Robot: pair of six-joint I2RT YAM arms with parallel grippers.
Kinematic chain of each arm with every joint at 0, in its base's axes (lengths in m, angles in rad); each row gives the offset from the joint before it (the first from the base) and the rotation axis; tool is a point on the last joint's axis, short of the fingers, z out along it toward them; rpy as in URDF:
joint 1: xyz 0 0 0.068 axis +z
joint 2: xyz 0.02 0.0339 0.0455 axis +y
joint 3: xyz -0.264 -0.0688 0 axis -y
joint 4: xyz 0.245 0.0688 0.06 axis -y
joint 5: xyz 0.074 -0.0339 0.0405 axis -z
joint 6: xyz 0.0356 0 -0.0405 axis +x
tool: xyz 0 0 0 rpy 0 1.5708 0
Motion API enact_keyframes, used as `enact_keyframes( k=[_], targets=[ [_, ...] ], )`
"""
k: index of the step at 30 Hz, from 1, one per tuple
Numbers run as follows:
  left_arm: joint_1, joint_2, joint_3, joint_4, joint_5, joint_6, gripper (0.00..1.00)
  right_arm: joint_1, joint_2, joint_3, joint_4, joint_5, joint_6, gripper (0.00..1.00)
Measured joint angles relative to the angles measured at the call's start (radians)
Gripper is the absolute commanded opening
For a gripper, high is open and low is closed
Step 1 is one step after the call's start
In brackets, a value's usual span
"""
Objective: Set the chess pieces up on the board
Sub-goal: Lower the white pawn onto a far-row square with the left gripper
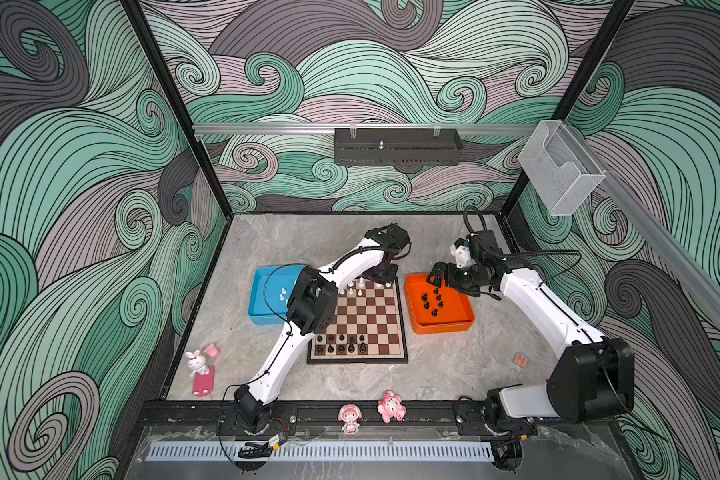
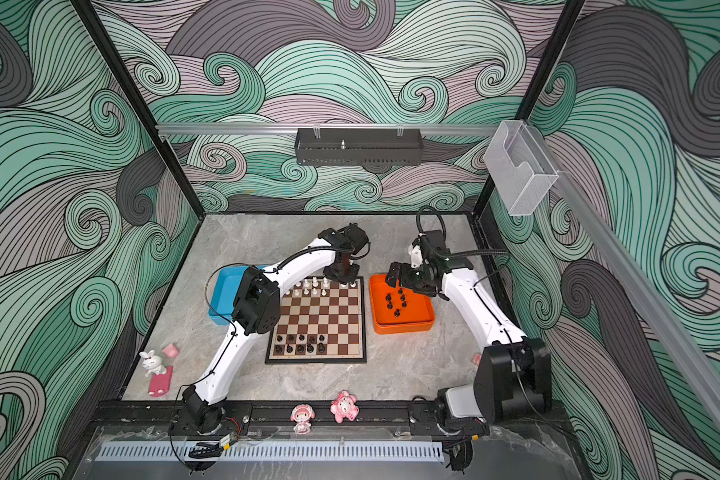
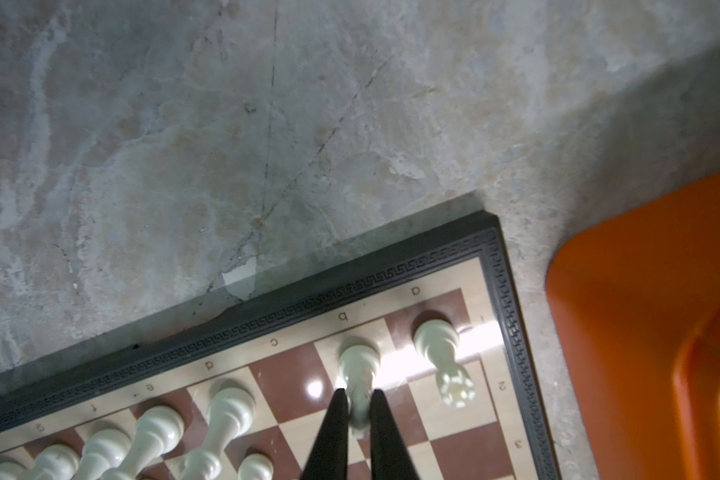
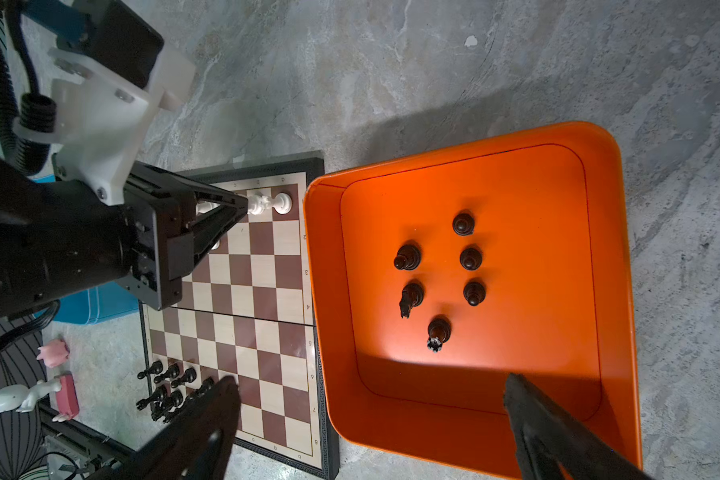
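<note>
Where left fingers [image 3: 332, 436] flank white knight [image 3: 359, 370], board [image 3: 350, 293] edge near.

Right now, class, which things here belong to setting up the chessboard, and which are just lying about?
Job: board, white pieces, black pieces, blue tray, orange tray.
Lying about: rabbit figurine, pink doll, pink animal toy, pink block, small cube.

Inside a robotics lab test cell: a white left arm [image 1: 283, 357] and right arm [image 1: 549, 307] stand bolted to a black mounting rail [image 1: 425, 412] fronting a marble-look bench [image 1: 292, 241]. It is enclosed by black frame posts [image 1: 174, 104] and wave-print walls [image 1: 391, 62], above a slotted cable duct [image 1: 350, 451].
</note>
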Motion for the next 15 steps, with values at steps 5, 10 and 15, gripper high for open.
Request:
enact_keyframes(
  k=[5, 10, 15],
  targets=[
    [0.0, 0.0, 0.002, -0.005, 0.0, 0.001, 0.22, 0.0, 0.0, 0.0, 0.002, -0.002, 0.0, 0.99],
    [0.0, 0.0, 0.011, -0.006, 0.0, 0.0, 0.27, 0.0, 0.0, 0.0, 0.007, -0.003, 0.0, 0.99],
    [0.0, 0.0, 0.019, -0.006, 0.004, 0.0, 0.38, 0.0, 0.0, 0.0, 0.007, -0.003, 0.0, 0.99]
  ],
)
